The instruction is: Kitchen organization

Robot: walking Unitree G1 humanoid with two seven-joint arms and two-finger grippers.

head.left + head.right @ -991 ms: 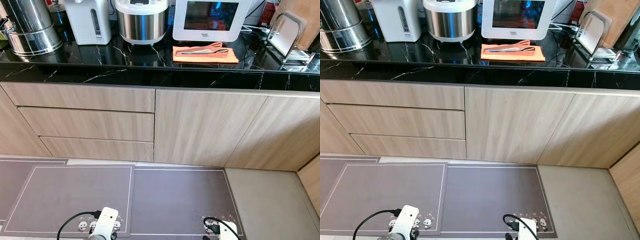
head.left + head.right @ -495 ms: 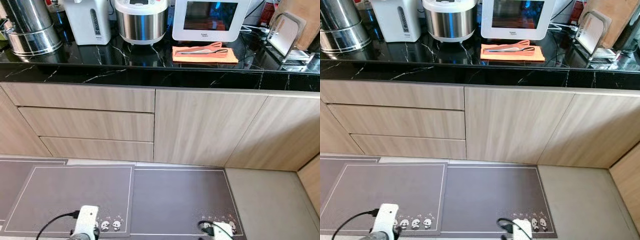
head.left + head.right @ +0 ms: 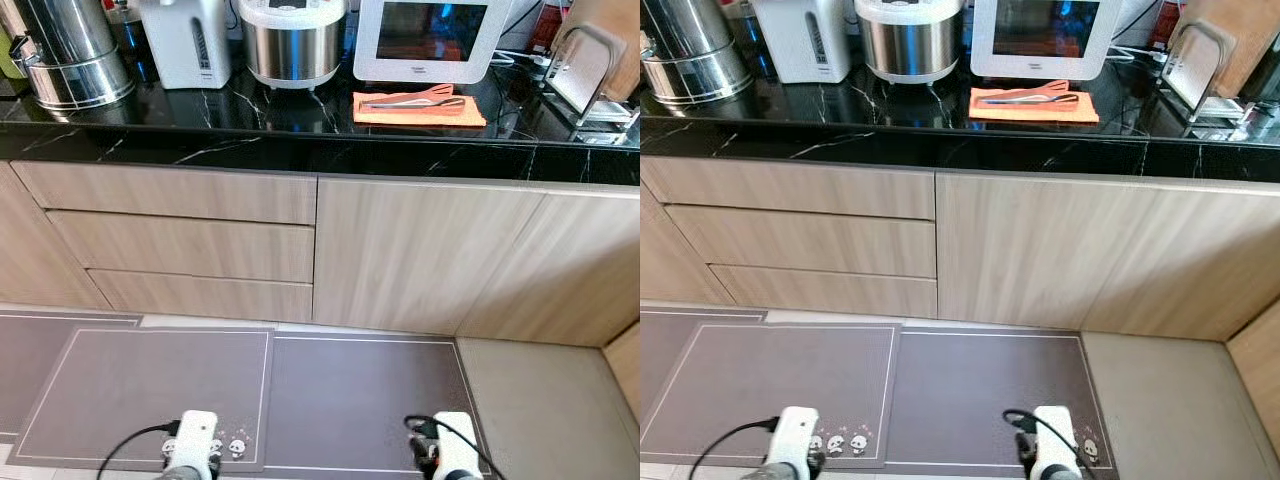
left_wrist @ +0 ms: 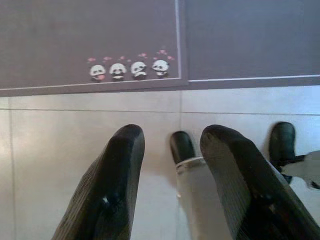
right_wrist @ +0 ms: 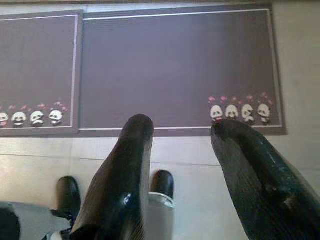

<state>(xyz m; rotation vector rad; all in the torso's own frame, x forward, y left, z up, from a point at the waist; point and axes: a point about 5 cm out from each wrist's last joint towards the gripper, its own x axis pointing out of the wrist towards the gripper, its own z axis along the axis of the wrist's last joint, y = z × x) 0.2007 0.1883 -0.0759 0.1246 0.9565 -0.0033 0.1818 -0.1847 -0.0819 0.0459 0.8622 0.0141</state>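
Eye views: both arms cut off at the bottom edge, hanging low. Tongs (image 3: 412, 100) lay on an orange cloth (image 3: 418, 108) on the black counter (image 3: 300, 150), well apart from the grippers.

Left wrist: left gripper (image 4: 170, 142) spread, empty, above tile floor (image 4: 60, 150).

Right wrist: right gripper (image 5: 182, 132) spread, empty, over grey mat (image 5: 175, 65).

A countertop (image 3: 300, 150) runs across the far side. On it, left to right: a metal urn (image 3: 68, 55), a hot-water dispenser (image 3: 186, 40), a rice cooker (image 3: 294, 40) and a screen-fronted appliance (image 3: 430, 40), possibly a small oven. Tongs (image 3: 412, 99) lie on a cloth (image 3: 420, 110) before it. Three drawers (image 3: 185, 240) sit below left, cabinet doors (image 3: 420, 255) right. Two floor mats (image 3: 150, 385) lie side by side in front.
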